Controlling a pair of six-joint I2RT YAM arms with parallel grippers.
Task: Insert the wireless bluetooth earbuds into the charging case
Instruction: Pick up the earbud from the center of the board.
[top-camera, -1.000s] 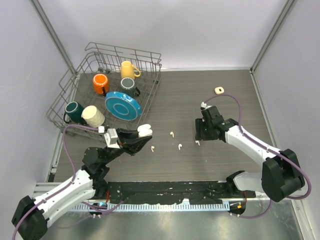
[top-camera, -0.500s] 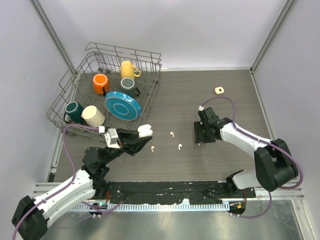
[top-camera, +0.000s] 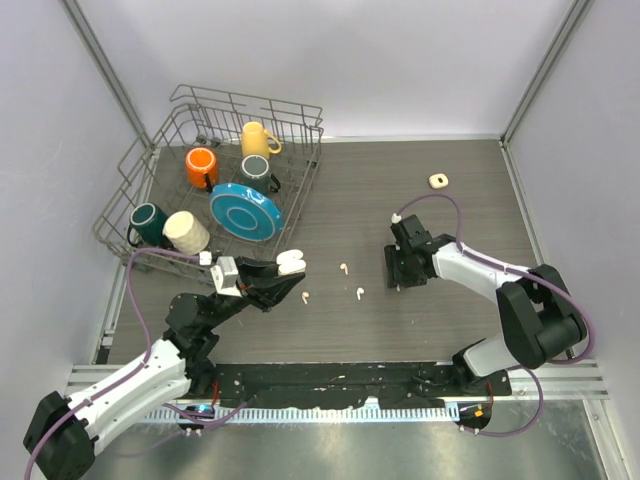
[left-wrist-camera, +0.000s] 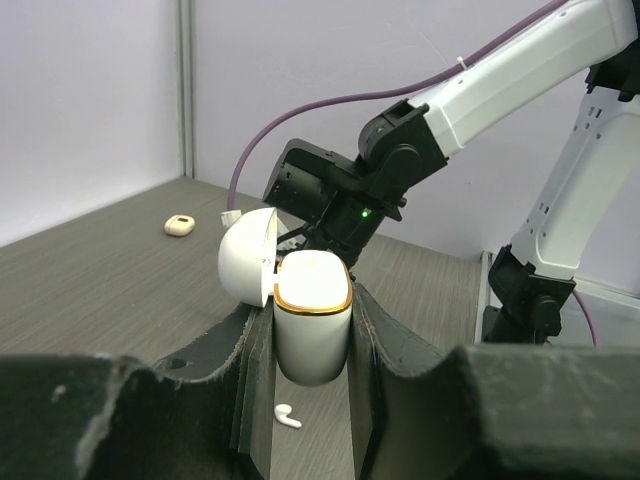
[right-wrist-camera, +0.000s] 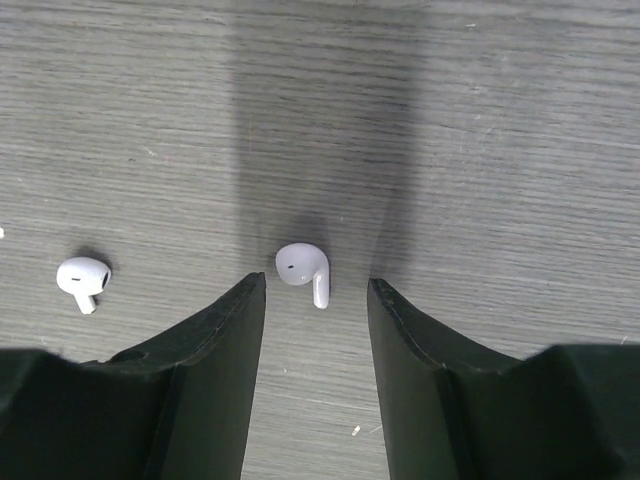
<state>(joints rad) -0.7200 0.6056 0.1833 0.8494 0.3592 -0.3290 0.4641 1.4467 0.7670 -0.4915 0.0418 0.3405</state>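
Earbud (right-wrist-camera: 298, 266) lies between right gripper's (right-wrist-camera: 315, 284) half-open, empty jaws, stem toward 5 o'clock; left gripper (left-wrist-camera: 312, 335) clamps the charging case (left-wrist-camera: 312, 300).

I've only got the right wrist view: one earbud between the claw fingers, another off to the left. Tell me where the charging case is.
Observer: The charging case is held above the table, clamped in the left claw.
Operator: Say whether it's open.
Observer: Open. Its lid is flipped back to one side.
Operator: Now list anything loose near that arm.
Observer: One more earbud lies on the table close by the left claw's tips.
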